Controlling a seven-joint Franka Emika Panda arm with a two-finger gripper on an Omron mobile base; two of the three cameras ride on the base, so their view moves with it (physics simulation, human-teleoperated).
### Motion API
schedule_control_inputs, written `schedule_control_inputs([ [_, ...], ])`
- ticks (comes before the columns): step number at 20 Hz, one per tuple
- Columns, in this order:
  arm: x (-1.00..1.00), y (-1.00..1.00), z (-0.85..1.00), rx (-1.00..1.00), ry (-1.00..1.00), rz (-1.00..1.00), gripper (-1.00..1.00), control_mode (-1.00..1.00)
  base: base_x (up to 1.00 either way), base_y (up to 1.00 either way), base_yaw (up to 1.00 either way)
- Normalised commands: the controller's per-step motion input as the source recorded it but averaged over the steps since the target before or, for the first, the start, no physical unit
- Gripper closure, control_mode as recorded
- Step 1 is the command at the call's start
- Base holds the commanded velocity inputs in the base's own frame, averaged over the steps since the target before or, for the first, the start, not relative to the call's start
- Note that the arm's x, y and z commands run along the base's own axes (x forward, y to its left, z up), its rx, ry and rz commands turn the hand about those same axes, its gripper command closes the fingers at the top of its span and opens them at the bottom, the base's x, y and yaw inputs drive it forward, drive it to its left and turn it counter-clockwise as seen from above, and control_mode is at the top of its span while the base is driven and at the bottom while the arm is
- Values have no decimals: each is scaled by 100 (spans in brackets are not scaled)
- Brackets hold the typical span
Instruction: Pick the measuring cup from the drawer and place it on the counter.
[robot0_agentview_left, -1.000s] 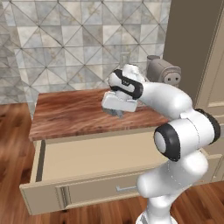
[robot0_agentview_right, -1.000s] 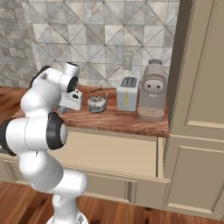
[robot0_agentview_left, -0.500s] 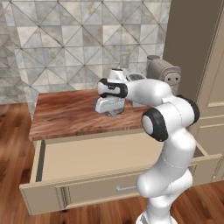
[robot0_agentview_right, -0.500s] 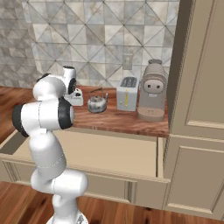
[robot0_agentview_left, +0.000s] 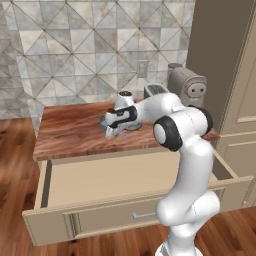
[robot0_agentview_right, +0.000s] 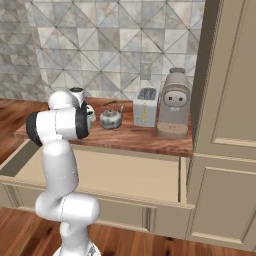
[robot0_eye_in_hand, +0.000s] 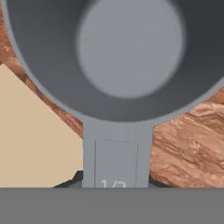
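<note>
The claw (robot0_agentview_left: 111, 131) hangs low over the table (robot0_agentview_left: 70, 131), toward the middle of its front half, a little back from the front edge. It grips the measuring cup (robot0_eye_in_hand: 127, 57) by the flat handle: in the hand view the handle runs straight down between the dark finger tips (robot0_eye_in_hand: 72, 179) at the bottom, with a stamped "1/2" partly readable on it, and the round dark grey bowl opens toward the camera. Under the bowl lies red-brown wood grain, and at the left of that view a beige wedge shows past the table's front edge. Whether the cup touches the wood or hangs just above it cannot be told. In the left base view the cup (robot0_agentview_left: 106, 124) shows as a small grey shape at the claw.

The drawer (robot0_agentview_left: 125, 172) stands pulled wide out below the table's front edge, its beige floor bare, its slim silver handle (robot0_agentview_left: 145, 215) on the panelled front.

Along the back of the table, toward its right end, stand a shiny kettle (robot0_agentview_right: 111, 117) with an arched handle, then a pale toaster (robot0_agentview_right: 145, 106), then a rounded coffee machine (robot0_agentview_right: 174, 104) next to the tall beige cabinet (robot0_agentview_right: 225, 100). The kettle stands just beside the robot's wrist, to its right. A tiled wall (robot0_agentview_right: 100, 45) rises behind the table, and the floor (robot0_agentview_left: 15, 150) is wood planks.
</note>
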Motion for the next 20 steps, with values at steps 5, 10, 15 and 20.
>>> schedule_control_inputs([
  [5, 70, 29, -44, -1, -24, 14, 100, -100, 0, 0, 0],
  [10, 80, 3, 0, 0, -12, 8, 100, -100, 0, 0, 0],
  [15, 61, 0, -1, 0, -1, 2, -100, -100, 0, 0, 0],
  [20, 63, 0, -16, -1, 0, 0, -100, -100, 0, 0, 0],
])
